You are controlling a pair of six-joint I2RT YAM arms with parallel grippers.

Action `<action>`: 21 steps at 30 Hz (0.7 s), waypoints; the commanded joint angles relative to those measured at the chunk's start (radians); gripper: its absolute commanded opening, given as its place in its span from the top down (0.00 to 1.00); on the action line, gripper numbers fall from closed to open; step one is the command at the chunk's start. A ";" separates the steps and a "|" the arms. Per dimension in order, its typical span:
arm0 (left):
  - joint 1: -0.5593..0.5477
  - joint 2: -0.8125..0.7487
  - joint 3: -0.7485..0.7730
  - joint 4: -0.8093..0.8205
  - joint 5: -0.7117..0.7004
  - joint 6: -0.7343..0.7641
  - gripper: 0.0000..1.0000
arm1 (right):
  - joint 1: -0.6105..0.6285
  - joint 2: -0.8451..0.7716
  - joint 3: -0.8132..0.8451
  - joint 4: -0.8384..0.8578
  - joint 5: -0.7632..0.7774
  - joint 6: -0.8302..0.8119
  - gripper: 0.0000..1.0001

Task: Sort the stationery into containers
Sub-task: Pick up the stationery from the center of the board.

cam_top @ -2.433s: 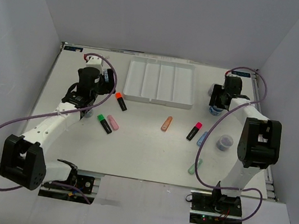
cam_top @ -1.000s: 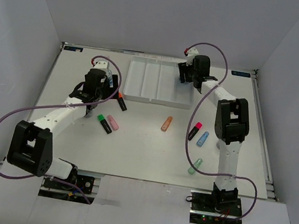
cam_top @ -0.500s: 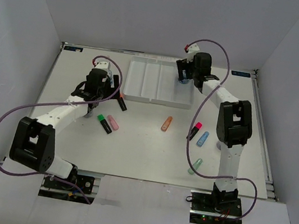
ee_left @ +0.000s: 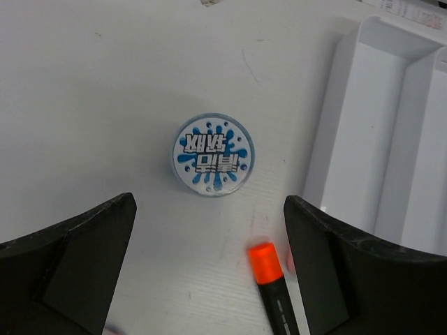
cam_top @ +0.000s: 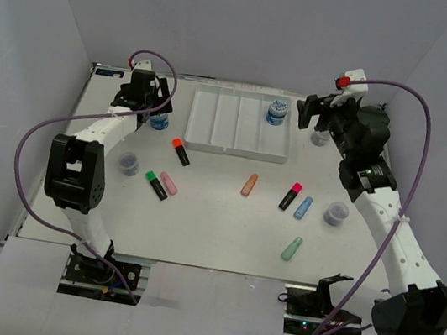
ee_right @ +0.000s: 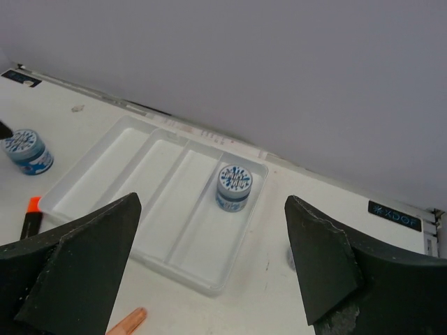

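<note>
Hanging over the bench point(ee_left: 84, 84), the left gripper point(ee_left: 209, 206) has its jaws wide open and holds nothing. A blue-labelled jar point(ee_left: 213, 156) stands below it, and neither jaw touches it. An orange-capped highlighter point(ee_left: 269, 276) lies close by. The right gripper point(ee_right: 213, 202) is wide open and empty too, up above the white tray point(ee_right: 140, 174). A second blue jar point(ee_right: 234, 185) stands at the far end of the tray's right slot. Only the top view shows a pink-capped highlighter point(cam_top: 290, 195), a mint highlighter point(cam_top: 291, 248) and a grey jar point(cam_top: 336, 213) on the bench.
</note>
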 commanded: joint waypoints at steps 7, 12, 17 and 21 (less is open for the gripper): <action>0.026 0.200 0.184 -0.049 -0.008 0.015 0.02 | 0.003 -0.289 -0.285 -0.045 -0.078 0.098 0.10; 0.026 0.259 0.231 -0.045 0.053 0.030 0.02 | 0.006 -0.401 -0.380 -0.118 -0.115 0.098 0.10; 0.026 0.286 0.223 -0.048 0.067 0.025 0.03 | 0.007 -0.448 -0.412 -0.154 -0.139 0.098 0.10; 0.026 0.289 0.218 -0.046 0.067 0.033 0.19 | 0.007 -0.469 -0.420 -0.174 -0.141 0.098 0.09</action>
